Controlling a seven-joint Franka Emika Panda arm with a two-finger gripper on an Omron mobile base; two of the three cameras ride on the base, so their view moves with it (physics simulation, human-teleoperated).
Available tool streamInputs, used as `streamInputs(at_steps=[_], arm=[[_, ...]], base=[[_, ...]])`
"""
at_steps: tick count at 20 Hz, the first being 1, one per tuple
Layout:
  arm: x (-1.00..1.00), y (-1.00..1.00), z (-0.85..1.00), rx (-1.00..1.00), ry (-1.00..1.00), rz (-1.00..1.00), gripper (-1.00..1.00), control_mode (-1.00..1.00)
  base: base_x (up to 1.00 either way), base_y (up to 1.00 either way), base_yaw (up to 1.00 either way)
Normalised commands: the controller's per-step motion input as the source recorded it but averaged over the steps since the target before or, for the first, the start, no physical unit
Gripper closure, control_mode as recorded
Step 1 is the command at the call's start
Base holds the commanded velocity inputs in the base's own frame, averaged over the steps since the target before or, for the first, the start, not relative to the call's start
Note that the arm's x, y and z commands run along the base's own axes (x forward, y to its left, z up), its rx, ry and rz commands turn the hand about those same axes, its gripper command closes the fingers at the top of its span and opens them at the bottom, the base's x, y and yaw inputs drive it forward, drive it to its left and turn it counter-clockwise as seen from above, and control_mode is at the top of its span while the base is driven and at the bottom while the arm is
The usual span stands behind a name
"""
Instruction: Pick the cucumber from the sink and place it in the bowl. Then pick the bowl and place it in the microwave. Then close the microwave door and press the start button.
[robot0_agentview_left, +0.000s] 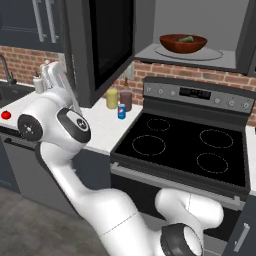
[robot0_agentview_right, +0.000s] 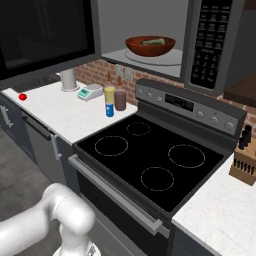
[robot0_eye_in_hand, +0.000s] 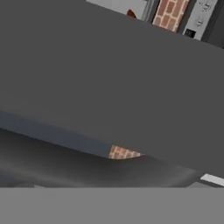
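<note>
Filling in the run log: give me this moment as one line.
stage: close door | bowl: inside microwave, on turntable | cucumber: in bowl | microwave door: open | fingers: open, holding nothing

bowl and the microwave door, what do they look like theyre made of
The bowl looks like reddish-brown wood with a smooth, low sheen, though the colour alone would also fit glazed ceramic. The microwave door seems to have a matte dark grey frame, metal or plastic, around a glossy black window that reads as glass. The cucumber inside the bowl is pale green.
</note>
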Motion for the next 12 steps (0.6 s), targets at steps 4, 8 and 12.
streamInputs(at_steps=[4,8,12], arm=[[-0.09,-0.71,0.0,0.19,0.0,-0.06,-1.0,-1.0],[-0.31,-0.75,0.0,0.19,0.0,-0.09,-1.0,-1.0],[-0.39,-0.84,0.03,0.15,0.0,-0.13,-1.0,-1.0]], base=[[0.0,0.0,0.0],[0.0,0.0,0.0],[0.0,0.0,0.0]])
